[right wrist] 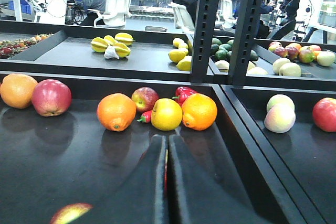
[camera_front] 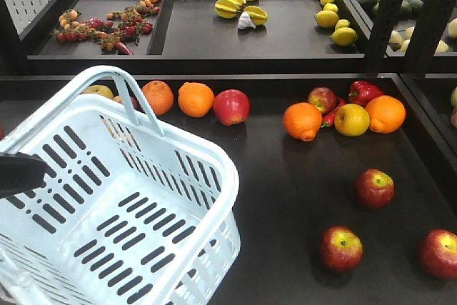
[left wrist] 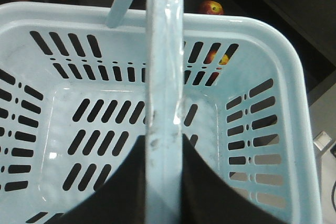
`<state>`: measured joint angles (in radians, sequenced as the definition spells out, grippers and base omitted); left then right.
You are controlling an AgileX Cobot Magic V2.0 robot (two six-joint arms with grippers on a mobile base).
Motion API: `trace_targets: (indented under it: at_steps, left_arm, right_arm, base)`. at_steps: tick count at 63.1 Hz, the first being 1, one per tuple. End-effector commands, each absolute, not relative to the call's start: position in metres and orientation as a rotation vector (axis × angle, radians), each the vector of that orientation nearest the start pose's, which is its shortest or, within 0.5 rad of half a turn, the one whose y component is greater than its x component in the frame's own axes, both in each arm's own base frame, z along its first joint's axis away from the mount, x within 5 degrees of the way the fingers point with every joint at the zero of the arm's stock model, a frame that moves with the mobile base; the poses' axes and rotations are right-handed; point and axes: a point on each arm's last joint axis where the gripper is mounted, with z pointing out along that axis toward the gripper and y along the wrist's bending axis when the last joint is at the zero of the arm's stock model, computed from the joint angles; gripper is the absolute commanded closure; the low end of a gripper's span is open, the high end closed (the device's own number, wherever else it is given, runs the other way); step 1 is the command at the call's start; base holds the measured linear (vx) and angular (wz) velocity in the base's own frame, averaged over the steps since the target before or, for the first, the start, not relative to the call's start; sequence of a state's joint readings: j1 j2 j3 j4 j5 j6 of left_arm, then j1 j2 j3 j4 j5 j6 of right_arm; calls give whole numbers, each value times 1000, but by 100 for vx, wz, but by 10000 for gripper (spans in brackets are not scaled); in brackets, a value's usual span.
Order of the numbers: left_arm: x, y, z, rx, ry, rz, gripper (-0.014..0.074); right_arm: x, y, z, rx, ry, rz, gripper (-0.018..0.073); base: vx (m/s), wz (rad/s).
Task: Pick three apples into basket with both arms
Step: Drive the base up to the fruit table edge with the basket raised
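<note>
Apples (camera_front: 340, 248): none in the basket so far. Three lie loose and well apart on the black shelf (camera_front: 285, 198), right of the basket; two more sit in the fruit row behind.
Basket (camera_front: 214, 176): empty and tilted at the shelf's near left, with the handle (left wrist: 164, 51) raised.
Left gripper (left wrist: 164, 150): fingers pressed to both sides of the handle, holding the basket.
Right gripper (right wrist: 168, 139): jaws nearly together with only a thin slit between them, and nothing seen held. It sits low over the shelf, facing the fruit row.
Risk, grasp: jaws this narrow would likely nudge an apple rather than close round it, and it could roll off across the smooth shelf.
Risk, basket: held only by its slim handle, it may swing, so a released apple could strike the rim and bounce out.
Risk, mix-up: the back apple touches look-alike round fruit, so it is a poor pick.
Count, apples: five.
Count, basket: one.
Count, oranges (camera_front: 303, 121): four.
Count, yellow fruit (camera_front: 352, 119): one clear, with a second half hidden behind the basket.
Count, red peppers (camera_front: 364, 92): two.
</note>
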<state>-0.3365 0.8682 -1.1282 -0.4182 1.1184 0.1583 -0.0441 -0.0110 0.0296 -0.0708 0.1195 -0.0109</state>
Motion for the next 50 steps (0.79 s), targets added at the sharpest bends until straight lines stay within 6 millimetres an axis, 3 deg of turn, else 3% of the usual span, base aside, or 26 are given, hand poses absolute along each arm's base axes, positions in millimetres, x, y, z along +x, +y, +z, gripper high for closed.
trace_targets:
  at_steps: [1, 50]
  left_arm:
    - [119, -79, 428, 495, 2150, -670, 604]
    - [119, -79, 428, 495, 2150, -670, 604]
  right_arm:
    - [56, -3, 197, -33, 1549, -117, 563]
    - [56, -3, 197, -33, 1549, -117, 563]
  base:
    - [0, 0]
    - [0, 0]
